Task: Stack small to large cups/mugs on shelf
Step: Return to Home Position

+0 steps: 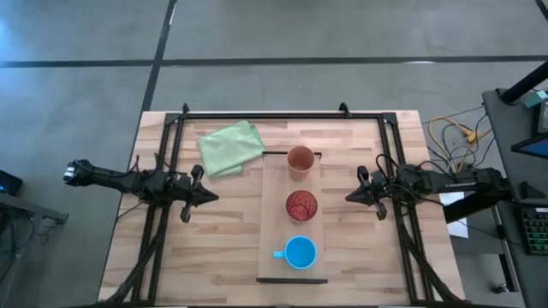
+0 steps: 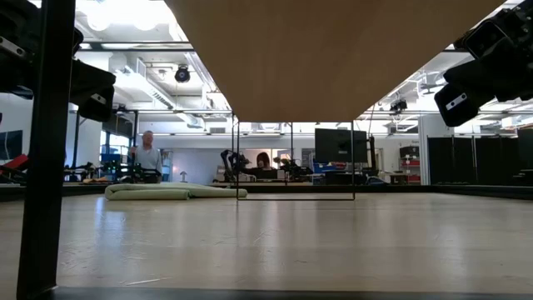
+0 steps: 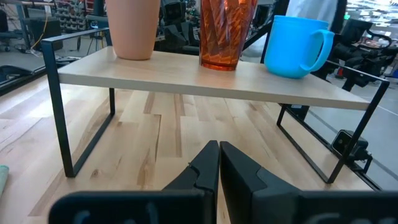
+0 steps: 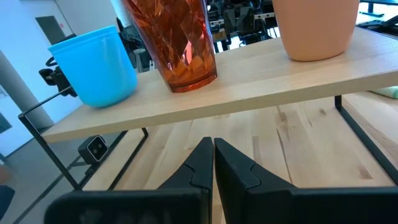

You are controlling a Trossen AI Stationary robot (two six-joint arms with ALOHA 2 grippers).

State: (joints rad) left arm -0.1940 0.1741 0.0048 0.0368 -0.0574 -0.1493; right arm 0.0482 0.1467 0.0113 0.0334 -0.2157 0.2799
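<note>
Three cups stand in a row on the shelf (image 1: 291,248), a light-wood board on dark wire legs in the middle of the table. The orange-terracotta cup (image 1: 300,160) is at the far end, the translucent red cup (image 1: 301,205) in the middle, the blue mug (image 1: 300,252) at the near end, its handle toward the table's left. All stand on their bases, as the left wrist view shows: terracotta cup (image 3: 132,28), red cup (image 3: 225,31), blue mug (image 3: 297,45). My left gripper (image 1: 211,196) is shut, left of the shelf. My right gripper (image 1: 349,197) is shut, right of it.
A green cloth (image 1: 230,146) lies folded at the table's far left, beside the shelf's far end. A dark frame (image 1: 282,115) runs along the far edge and down both sides. Bare tabletop shows under the shelf (image 3: 186,124) and between each gripper and the shelf.
</note>
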